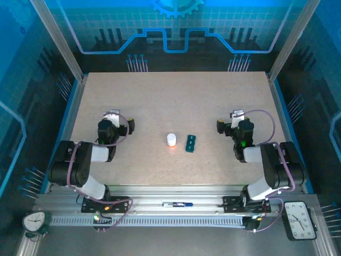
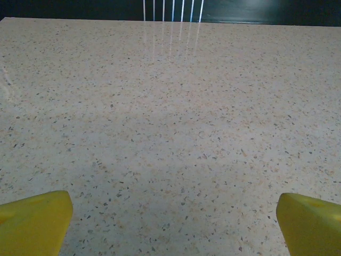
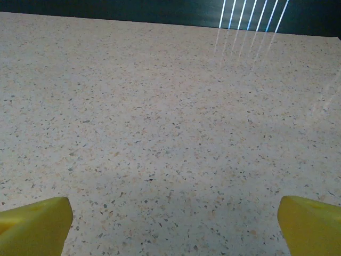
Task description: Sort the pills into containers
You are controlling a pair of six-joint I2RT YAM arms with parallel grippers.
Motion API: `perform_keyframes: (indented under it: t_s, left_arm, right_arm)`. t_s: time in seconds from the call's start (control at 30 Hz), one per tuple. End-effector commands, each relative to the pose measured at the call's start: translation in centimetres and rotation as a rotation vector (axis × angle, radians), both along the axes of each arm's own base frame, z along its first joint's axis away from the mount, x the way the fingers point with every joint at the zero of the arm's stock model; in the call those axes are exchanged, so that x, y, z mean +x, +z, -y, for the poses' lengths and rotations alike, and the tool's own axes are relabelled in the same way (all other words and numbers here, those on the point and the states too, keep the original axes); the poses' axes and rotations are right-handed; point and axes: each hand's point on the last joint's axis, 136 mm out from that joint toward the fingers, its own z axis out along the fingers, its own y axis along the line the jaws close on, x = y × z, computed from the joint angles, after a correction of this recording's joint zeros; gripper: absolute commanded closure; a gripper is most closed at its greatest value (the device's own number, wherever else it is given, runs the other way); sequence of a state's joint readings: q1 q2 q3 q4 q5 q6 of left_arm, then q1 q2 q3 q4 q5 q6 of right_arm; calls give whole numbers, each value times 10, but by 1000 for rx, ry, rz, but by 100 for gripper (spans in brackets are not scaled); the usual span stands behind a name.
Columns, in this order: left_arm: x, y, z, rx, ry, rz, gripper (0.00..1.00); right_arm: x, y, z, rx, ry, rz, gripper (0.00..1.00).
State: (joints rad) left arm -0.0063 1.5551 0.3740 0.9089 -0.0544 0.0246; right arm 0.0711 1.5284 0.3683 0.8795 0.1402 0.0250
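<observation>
The dark teal pill box (image 1: 191, 143) lies flat near the middle of the speckled beige tabletop (image 1: 170, 90), a little toward the near edge, its long side running roughly away from the arms with a slight lean. Just to its left, close but not touching, an orange bottle (image 1: 171, 140) with a white cap stands upright. Whether the compartments of the box are open, or whether anything lies in them, is too small to tell from the top view. The left pincer (image 1: 113, 118) hangs over the left part of the tabletop, well apart from the bottle, and the right pincer (image 1: 237, 118) hangs over the right part, well apart from the box. The box and the bottle sit between them, somewhat nearer the arms' bases. Both pincers point toward the far edge. In the left wrist view the left fingertips (image 2: 34, 221), yellow, stand in the two lower corners, spread wide, with bare speckled surface between them and nothing gripped. The right wrist view gives the same for the right fingertips (image 3: 311, 224): wide apart, gripping nothing. In front of the bases runs a metal rail (image 1: 170, 213) with a pen-like object (image 1: 178, 204) lying on it, a round clock (image 1: 34, 221) at its left end and a black clock (image 1: 300, 220) at its right.
</observation>
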Motion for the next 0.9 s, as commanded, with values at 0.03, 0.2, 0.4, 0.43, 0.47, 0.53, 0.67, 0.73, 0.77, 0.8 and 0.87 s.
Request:
perform_keyframes:
  t_s: [0.03,0.2,0.4,0.43,0.47,0.53,0.67,0.73,0.77,0.8,0.87]
  left_arm:
    - [4,8,0,-26,-6,19,1]
    - [4,7,0,-26,-6,18,1]
    - [4,8,0,-28,-6,19,1]
    - [4,8,0,-29,-6,19,1]
    - [4,8,0,-28,-7,18,1]
    - [4,7,0,-30,-5,17,1]
    - [4,7,0,-32,-6,13,1]
    - [4,7,0,-30,-7,11,1]
    - [4,7,0,-31,-6,11,1]
    - [4,7,0,-30,-6,9,1]
    - [4,7,0,-31,-7,10,1]
  right_arm:
    - [7,9,1,-6,6,28,0]
    - [7,10,1,-6,7,30,0]
    - [7,10,1,-5,8,30,0]
    - [7,10,1,-5,7,30,0]
    - [7,10,1,-6,7,30,0]
    - [7,10,0,-7,9,29,0]
    - [7,10,0,-9,8,30,0]
    - [7,10,0,-9,9,29,0]
    - [7,10,0,-10,7,29,0]
    - [7,10,0,-9,8,29,0]
    - [7,10,0,-8,8,29,0]
